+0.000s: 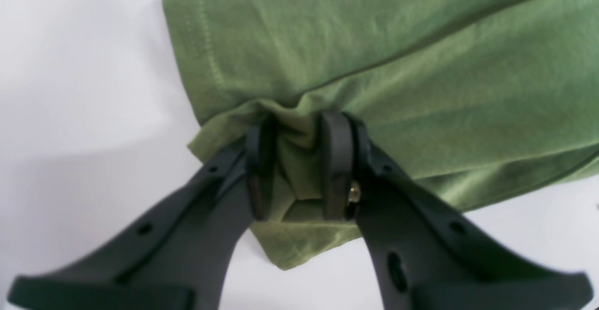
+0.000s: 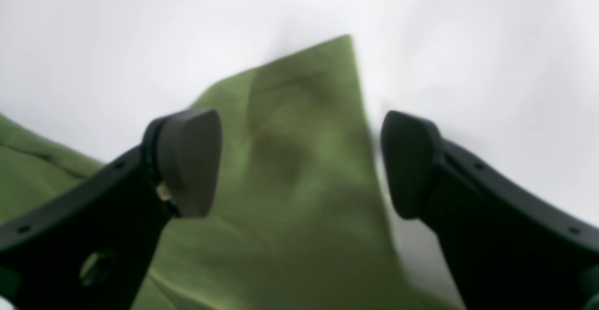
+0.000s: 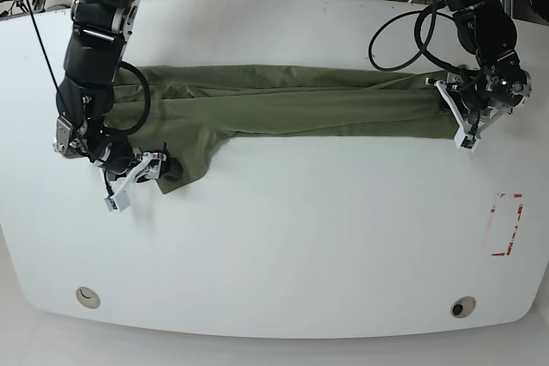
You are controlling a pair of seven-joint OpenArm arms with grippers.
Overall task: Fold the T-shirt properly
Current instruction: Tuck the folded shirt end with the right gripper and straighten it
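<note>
The T-shirt, olive-green and folded lengthwise into a long wrinkled band, is seen stretched across the white table between the two arms. Its hem corner is pinched by the left gripper, while the right gripper is held with its jaws apart over the sleeve end, nothing gripped. The cloth is judged light, limp and easily bunched (best taken at corners and hems).

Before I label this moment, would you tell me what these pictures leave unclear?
- Right wrist view: blurred; the T-shirt shows no weave or hem between the open right gripper.
- Left wrist view: the left gripper hides the cloth it pinches.
- Base view: the right arm covers the sleeve end.
</note>
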